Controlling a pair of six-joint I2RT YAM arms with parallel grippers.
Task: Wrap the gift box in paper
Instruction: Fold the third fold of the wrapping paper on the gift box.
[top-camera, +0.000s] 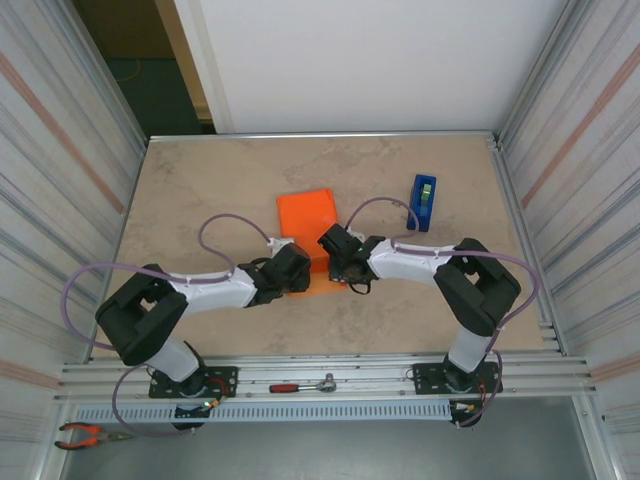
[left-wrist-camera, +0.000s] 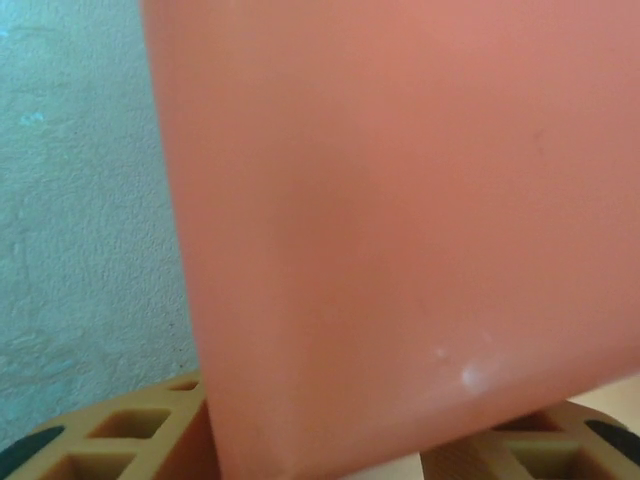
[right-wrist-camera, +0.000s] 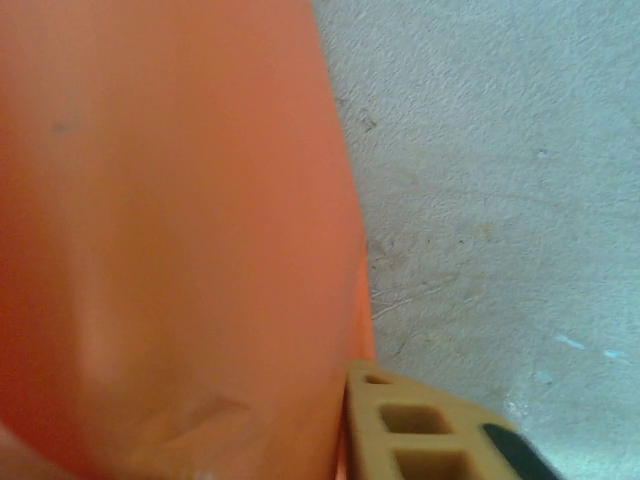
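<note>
While both arms reach inward over the table (top-camera: 200, 190), we see the left gripper (top-camera: 292, 268) and the right gripper (top-camera: 338, 262) near each other at mid-table, both at the near edge of the orange paper (top-camera: 320, 282). Just beyond them we find the gift box (top-camera: 305, 213), which shows as a squarish bright orange parcel lying flat, its pink surface covered, so we cannot tell where box ends and sheet begins. From the left wrist we look straight onto a raised orange flap that slopes down between the two tan fingers (left-wrist-camera: 110, 430). One finger sits at each lower corner of that view, and they stand well apart with the thin sheet loose between them, so we read this gripper as parted rather than pinching. From the right wrist the paper covers the left half of the view, bowed and slightly creased, with bare tabletop to its right. A single tan finger (right-wrist-camera: 420, 425) shows right beside the sheet's edge, and its partner is hidden behind the orange, so we cannot tell whether this gripper is clamped on the paper. A blue tape dispenser (top-camera: 423, 202) stands upright to the right of the parcel, apart from it. On the rail by the arm bases lie a red-handled ratchet (top-camera: 302, 385) and, further left, orange-handled pliers (top-camera: 90, 435).
</note>
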